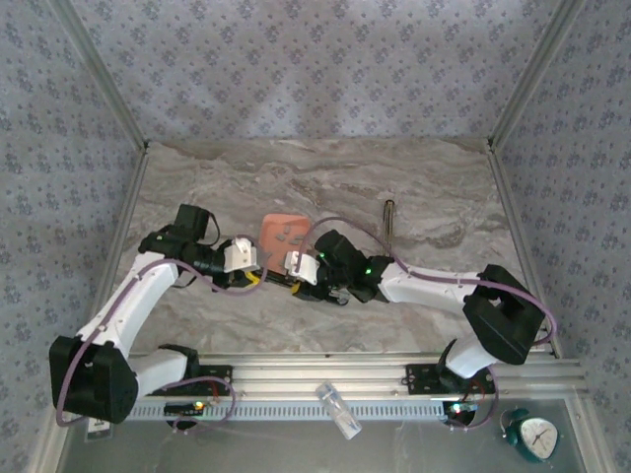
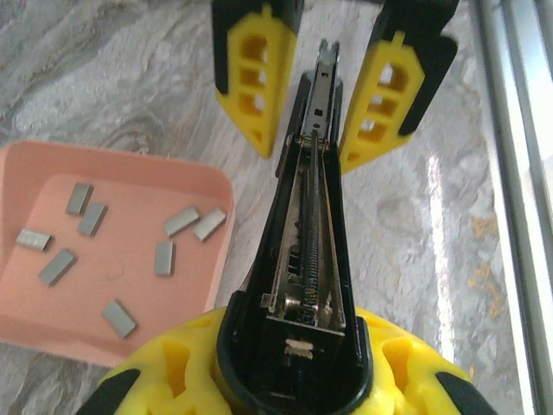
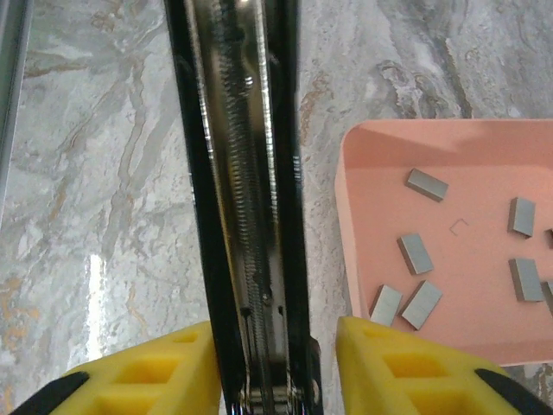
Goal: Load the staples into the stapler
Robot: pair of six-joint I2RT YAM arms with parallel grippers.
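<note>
Holding the stapler [image 2: 307, 251] steady looked like the step in hand. It was held open above the table [image 1: 424, 197], about midway between the left and right edges and nearer the near edge than the far one. Its long metal track and spring faced up, and I could see no staples in the track. The left gripper [image 2: 294, 385] was shut tight on the back end of the stapler. The right gripper [image 3: 268, 380] was open, with one yellow finger on each side of the front end and a small gap showing, so it had hold of nothing. The staples [image 2: 181, 220], small grey blocks, lay loose in a pink tray [image 2: 130, 233] just beside the stapler, on the side toward the far edge. None was in the stapler yet, so the loading looked barely begun. Next, I think, the right gripper would need to close on the front end of the stapler. Pinching a block calls for a careful, narrow grip, since the blocks lay flat and some lay close together. The table had a grey and brown stone look and shone a little. Walls with a small flower print stood around three sides. A metal rail ran along the near edge, and past it sat a green clock [image 1: 537, 436] and a small clear bottle [image 1: 338, 410].
</note>
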